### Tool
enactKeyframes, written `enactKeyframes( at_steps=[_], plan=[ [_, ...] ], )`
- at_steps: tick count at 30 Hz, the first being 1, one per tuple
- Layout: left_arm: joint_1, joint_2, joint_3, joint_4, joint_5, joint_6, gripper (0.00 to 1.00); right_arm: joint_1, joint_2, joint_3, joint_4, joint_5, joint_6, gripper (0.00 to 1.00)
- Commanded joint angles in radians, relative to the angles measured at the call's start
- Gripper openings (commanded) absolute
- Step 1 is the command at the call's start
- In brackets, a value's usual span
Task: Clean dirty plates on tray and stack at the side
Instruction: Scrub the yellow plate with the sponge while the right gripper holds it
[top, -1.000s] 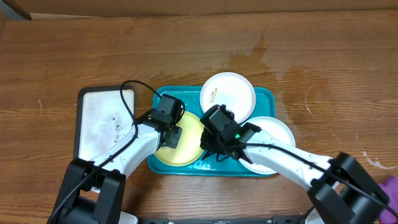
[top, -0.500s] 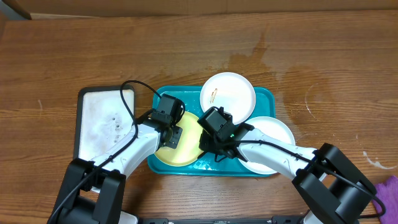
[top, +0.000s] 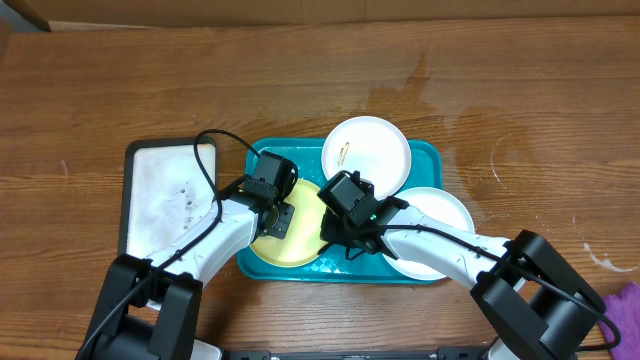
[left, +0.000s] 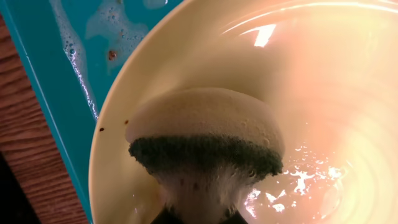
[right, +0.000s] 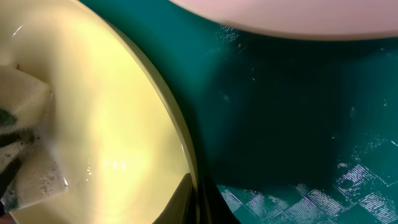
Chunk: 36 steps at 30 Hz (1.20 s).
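Left wrist: sponge (left: 205, 134) on yellow-green plate (left: 323, 93); right claw (right: 194, 196) pinches rim

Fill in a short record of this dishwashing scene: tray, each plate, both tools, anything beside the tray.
Tray: teal tray on wooden table, sudsy
Plate 1: yellow-green plate, tray's front left
Plate 2: rear white plate, orange smear
Plate 3: right white plate, overlapping the tray's right edge
Left tool: shut on sponge, pressed onto yellow-green plate
Right tool: shut on yellow-green plate's rim
Beside: black-rimmed white tray, left of teal tray
Stacked: none yet
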Motion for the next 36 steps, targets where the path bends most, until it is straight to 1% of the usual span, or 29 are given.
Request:
enactKeyframes(
  at_steps=[1, 11, 16, 36],
  plan=[
    [0.004, 0.034, -0.045, 0.021, -0.016, -0.005, 0.04, -0.019, 0.008, -0.001, -0.024, 0.043, 0.005, 0.04],
    [0.004, 0.034, -0.045, 0.083, -0.065, 0.002, 0.04, -0.019, 0.008, -0.001, -0.031, 0.043, 0.005, 0.04],
    [0.004, 0.034, -0.045, 0.118, -0.065, 0.002, 0.08, -0.019, 0.008, -0.001, -0.032, 0.043, 0.005, 0.04],
    [0.005, 0.035, -0.047, 0.236, -0.064, 0.001, 0.07, -0.019, 0.008, -0.001, -0.035, 0.043, 0.005, 0.04]
  ],
)
